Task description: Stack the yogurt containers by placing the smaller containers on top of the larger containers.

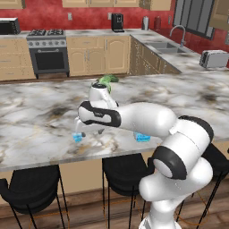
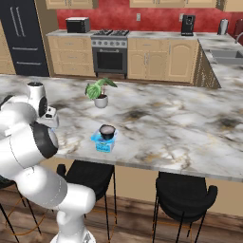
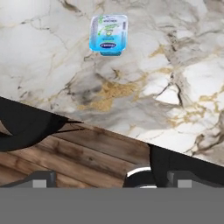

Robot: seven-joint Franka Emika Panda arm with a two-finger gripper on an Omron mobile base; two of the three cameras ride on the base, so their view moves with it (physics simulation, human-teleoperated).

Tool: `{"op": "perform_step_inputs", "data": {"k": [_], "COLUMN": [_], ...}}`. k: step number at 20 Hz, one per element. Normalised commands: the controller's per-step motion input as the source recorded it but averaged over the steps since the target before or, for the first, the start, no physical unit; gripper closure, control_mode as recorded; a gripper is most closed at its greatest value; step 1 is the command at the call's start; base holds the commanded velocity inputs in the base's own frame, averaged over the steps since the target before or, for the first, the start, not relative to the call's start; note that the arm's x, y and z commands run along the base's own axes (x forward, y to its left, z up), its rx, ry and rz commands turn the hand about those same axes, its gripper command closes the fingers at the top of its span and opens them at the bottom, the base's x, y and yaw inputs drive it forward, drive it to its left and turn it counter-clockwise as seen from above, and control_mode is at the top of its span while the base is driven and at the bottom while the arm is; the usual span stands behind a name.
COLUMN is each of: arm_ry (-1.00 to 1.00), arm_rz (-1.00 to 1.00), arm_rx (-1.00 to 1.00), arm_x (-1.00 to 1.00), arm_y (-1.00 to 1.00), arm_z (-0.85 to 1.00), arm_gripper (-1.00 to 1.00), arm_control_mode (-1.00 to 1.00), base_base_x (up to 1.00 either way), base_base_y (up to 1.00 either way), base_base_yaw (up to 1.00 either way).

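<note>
A: Which step is in hand?

B: Judging by the layout, the dark cup [image 2: 107, 131] already sits on the blue tub [image 2: 104, 141] near the front edge of the table [image 2: 166, 118]. The little light-blue cup [image 3: 108, 34] is left, lying alone on the marble with its printed lid up.

A: Where is it from the hand?

B: In the hand view it sits at about 12 o'clock, well above the fingertips [image 3: 41, 178], with bare marble between. In the left base view it is [image 1: 78, 137] just below the pincer [image 1: 79, 129], near the table's front edge, with the tub [image 1: 143, 137] off at 3 o'clock.

A: And the pincer?

B: Its tips stand wide apart with nothing between them. It hangs above the table, touching nothing.

A: Next move?

B: Probably to centre over the light-blue cup, come down, and close on its sides. It is small, so alignment will matter.
</note>
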Motion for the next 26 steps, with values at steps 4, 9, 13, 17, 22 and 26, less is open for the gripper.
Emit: {"op": "perform_step_inputs", "data": {"k": [4, 9, 13, 17, 22, 26], "arm_ry": [0.0, 0.0, 0.0, 0.0, 0.0, 0.0], "arm_rz": [0.0, 0.0, 0.0, 0.0, 0.0, 0.0], "arm_rx": [0.0, 0.0, 0.0, -0.01, -0.01, -0.02], "arm_x": [0.2, 0.18, 0.12, 0.14, 0.19, 0.19], "arm_y": [0.13, 0.2, 0.22, 0.1, 0.05, 0.01], "arm_z": [-0.16, -0.14, -0.11, -0.19, -0.21, -0.2], "arm_gripper": [-1.0, -1.0, -1.0, -1.0, -1.0, -1.0], "arm_control_mode": [-1.0, -1.0, -1.0, -1.0, -1.0, -1.0], "base_base_x": [0.0, 0.0, 0.0, 0.0, 0.0, 0.0], "base_base_y": [0.0, 0.0, 0.0, 0.0, 0.0, 0.0], "base_base_yaw": [0.0, 0.0, 0.0, 0.0, 0.0, 0.0]}}
